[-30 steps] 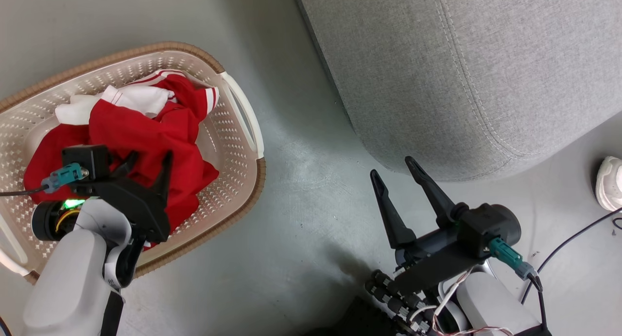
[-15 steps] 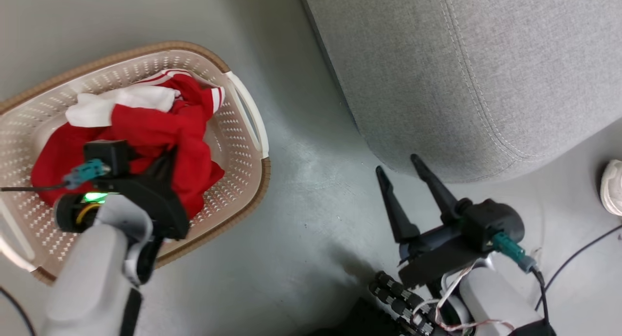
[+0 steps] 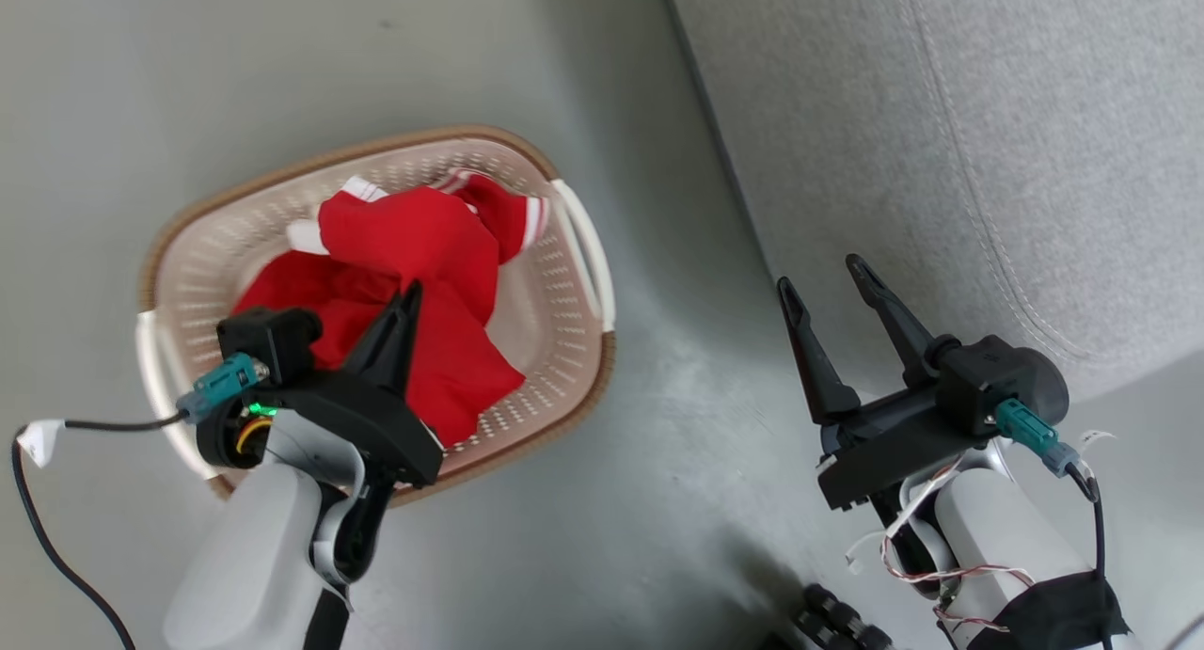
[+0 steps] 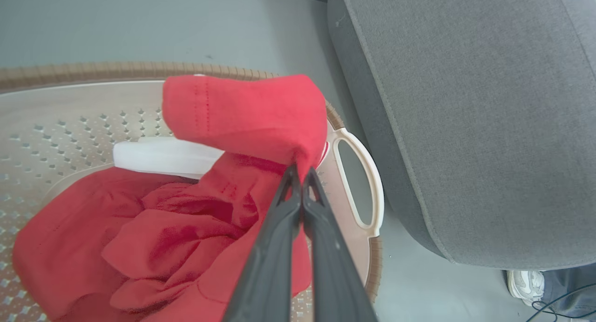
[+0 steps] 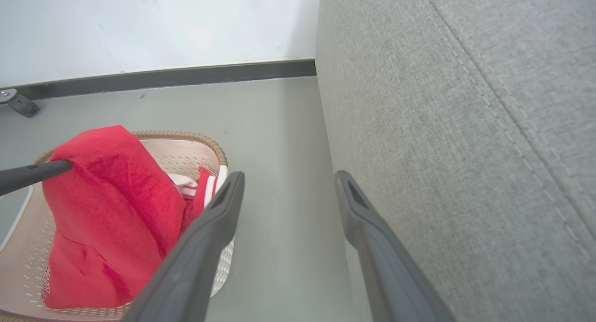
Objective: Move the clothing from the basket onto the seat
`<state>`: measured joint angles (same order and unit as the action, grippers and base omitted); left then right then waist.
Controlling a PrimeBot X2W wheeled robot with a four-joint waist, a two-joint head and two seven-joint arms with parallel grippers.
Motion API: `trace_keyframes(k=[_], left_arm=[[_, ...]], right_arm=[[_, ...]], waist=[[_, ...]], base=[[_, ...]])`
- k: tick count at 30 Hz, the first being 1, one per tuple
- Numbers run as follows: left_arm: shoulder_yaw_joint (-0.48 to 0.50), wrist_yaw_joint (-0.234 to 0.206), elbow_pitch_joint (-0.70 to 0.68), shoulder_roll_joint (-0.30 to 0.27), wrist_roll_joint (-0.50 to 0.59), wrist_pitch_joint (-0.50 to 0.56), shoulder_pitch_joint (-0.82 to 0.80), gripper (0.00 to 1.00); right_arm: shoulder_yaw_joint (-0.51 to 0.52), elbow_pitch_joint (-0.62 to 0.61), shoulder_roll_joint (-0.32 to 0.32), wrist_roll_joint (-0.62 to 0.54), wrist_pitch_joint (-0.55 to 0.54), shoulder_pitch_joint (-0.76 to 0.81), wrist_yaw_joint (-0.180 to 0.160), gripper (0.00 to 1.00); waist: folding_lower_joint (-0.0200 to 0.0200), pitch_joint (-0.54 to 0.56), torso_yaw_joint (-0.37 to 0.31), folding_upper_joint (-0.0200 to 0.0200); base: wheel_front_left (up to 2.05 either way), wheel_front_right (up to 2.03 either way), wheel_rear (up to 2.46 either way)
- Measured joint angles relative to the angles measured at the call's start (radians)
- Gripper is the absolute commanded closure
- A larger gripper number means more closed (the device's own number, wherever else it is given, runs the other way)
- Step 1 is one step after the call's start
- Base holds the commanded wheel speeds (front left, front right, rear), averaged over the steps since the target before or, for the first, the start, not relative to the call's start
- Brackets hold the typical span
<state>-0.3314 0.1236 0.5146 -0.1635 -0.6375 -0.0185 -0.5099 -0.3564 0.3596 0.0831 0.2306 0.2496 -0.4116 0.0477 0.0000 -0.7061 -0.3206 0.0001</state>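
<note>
The red clothing (image 3: 428, 283) rises partly out of the cream basket (image 3: 564, 349) on the floor, its striped cuff near the basket's right handle. My left gripper (image 3: 409, 297) is shut on a fold of the clothing (image 4: 247, 112), pinched at the fingertips and lifted above the rest of the pile. In the right wrist view the clothing (image 5: 107, 191) hangs from the left gripper's fingers (image 5: 32, 173). My right gripper (image 3: 828, 278) is open and empty beside the grey seat (image 3: 988, 114), above the floor. The seat (image 4: 465, 103) stands right of the basket (image 4: 358, 173).
A grey floor lies between basket and seat. A dark baseboard (image 5: 163, 77) runs along the white wall behind. A white shoe (image 4: 524, 284) and cables lie near the seat's corner. A cable (image 3: 38, 537) trails from my left wrist.
The left gripper has shut on the red clothing and lifted a fold up. The head view has shifted, so the basket and seat sit further right and lower.
</note>
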Motion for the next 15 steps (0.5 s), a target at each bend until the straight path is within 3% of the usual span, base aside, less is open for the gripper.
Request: trace_keyframes(k=[15], left_arm=[[-0.148,0.000,-0.183,0.004,-0.073,-0.046,0.075,1.00]], right_arm=[[-0.012,0.013,0.043,-0.046,0.000,0.049,0.034,0.00]], waist=[[-0.0001,0.196,0.196,-0.0001]], base=[[0.00,0.00,0.00]])
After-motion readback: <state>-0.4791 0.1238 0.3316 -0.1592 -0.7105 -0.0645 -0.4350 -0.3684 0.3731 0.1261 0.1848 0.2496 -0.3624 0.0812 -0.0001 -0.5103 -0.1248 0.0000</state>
